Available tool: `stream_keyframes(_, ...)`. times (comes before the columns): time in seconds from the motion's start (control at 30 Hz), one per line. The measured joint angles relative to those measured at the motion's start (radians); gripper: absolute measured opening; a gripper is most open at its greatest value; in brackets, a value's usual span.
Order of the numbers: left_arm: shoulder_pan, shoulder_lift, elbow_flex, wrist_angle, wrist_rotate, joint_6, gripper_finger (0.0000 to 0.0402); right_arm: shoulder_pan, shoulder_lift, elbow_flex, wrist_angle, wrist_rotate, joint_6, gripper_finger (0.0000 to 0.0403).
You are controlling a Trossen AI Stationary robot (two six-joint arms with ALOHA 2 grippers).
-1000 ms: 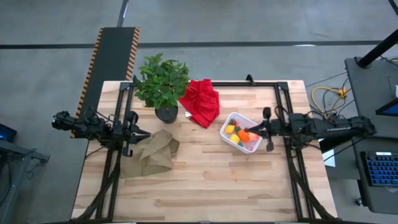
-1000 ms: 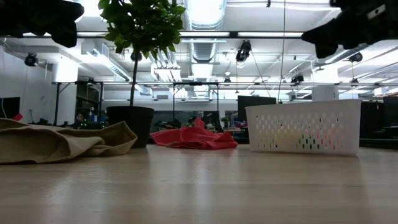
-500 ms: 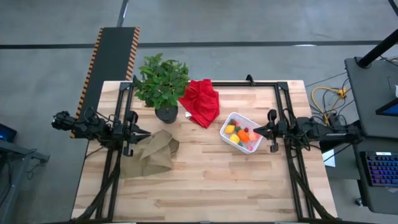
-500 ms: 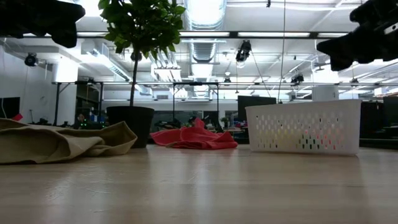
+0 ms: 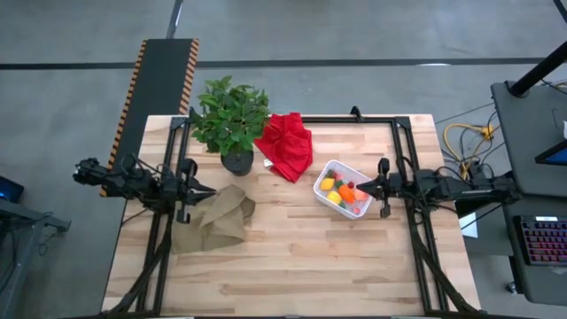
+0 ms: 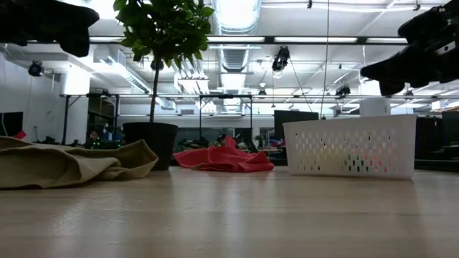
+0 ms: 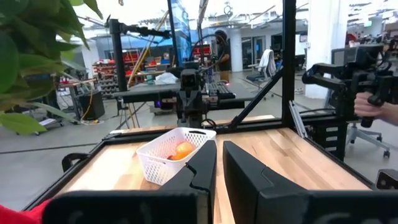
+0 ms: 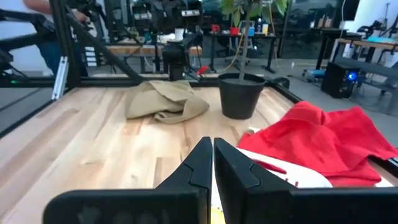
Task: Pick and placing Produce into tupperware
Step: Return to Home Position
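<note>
white tupperware (image 6: 349, 147) at the table's (image 5: 292, 248) 3 o'clock holds the produce (image 5: 344, 191). right gripper (image 8: 212, 144), closed and empty, at its 3 o'clock rim, arm lowered a little since a second ago. left gripper (image 7: 219, 145), closed and empty, at 9 o'clock.

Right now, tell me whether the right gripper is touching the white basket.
Apart. The low view shows the right gripper hanging above the white basket, with open background between it and the rim.
</note>
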Motion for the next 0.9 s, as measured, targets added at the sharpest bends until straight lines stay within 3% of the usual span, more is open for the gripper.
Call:
stream_keyframes(0.17,0.000,-0.027,-0.014,-0.037,0.016,-0.026,0.0015,0.000,0.015,0.000,0.001,0.016,0.007,0.0009)
stream_keyframes(0.4,0.024,-0.035,-0.106,0.185,0.045,0.049,0.0015,0.000,0.014,0.000,0.002,0.018,0.039,0.0009)
stream_keyframes(0.9,0.230,-0.023,-0.177,0.196,0.105,0.021,0.0014,0.000,0.015,0.000,0.002,0.026,0.062,0.0009)
